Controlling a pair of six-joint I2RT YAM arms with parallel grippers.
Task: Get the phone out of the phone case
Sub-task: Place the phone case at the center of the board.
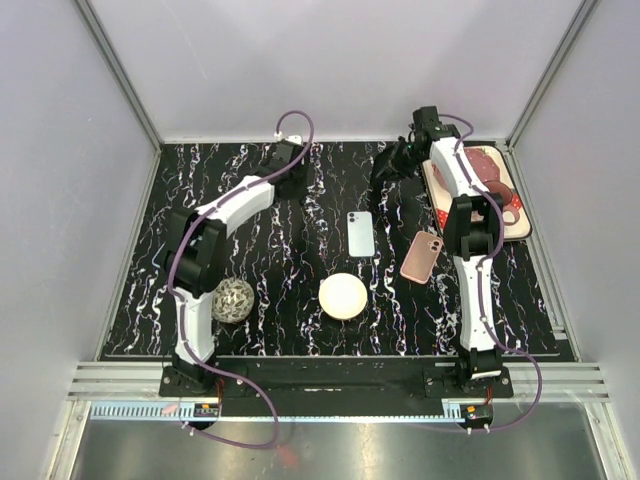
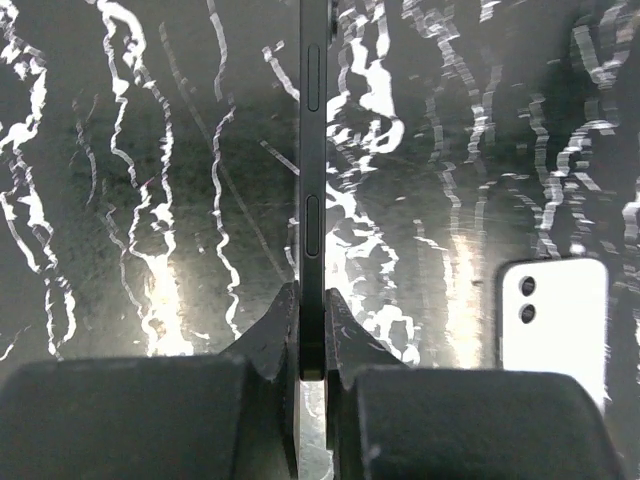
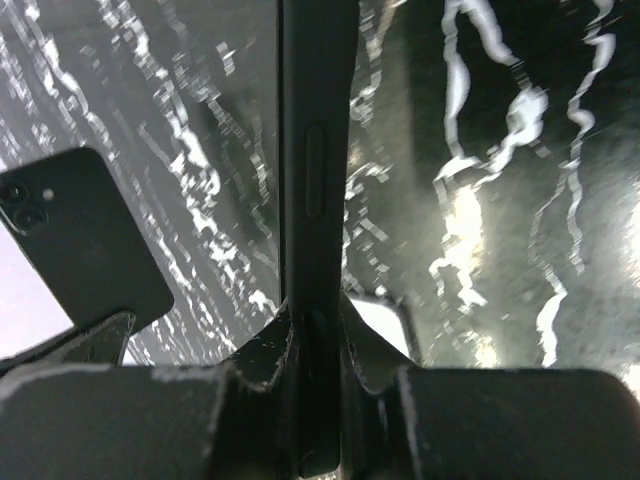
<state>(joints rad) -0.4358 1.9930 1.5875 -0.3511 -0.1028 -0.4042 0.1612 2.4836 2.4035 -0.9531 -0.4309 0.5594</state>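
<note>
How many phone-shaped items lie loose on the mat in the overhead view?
2: a pale phone near the centre, a pink one just right of it. A dark one could blend into the black mat.

Your left arm (image 1: 245,197) and right arm (image 1: 478,290) are white with black joints, and purple cables (image 1: 308,128) loop along them.

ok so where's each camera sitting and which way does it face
top external: above and behind the bases, looking down on the marble table; left arm and right arm show
left wrist: on that arm, facing the table past the left tool, shut on a slim dark phone
right wrist: likewise, past the right tool, shut on a thicker dark phone or case
shared: the pale phone, top external and left wrist
</note>
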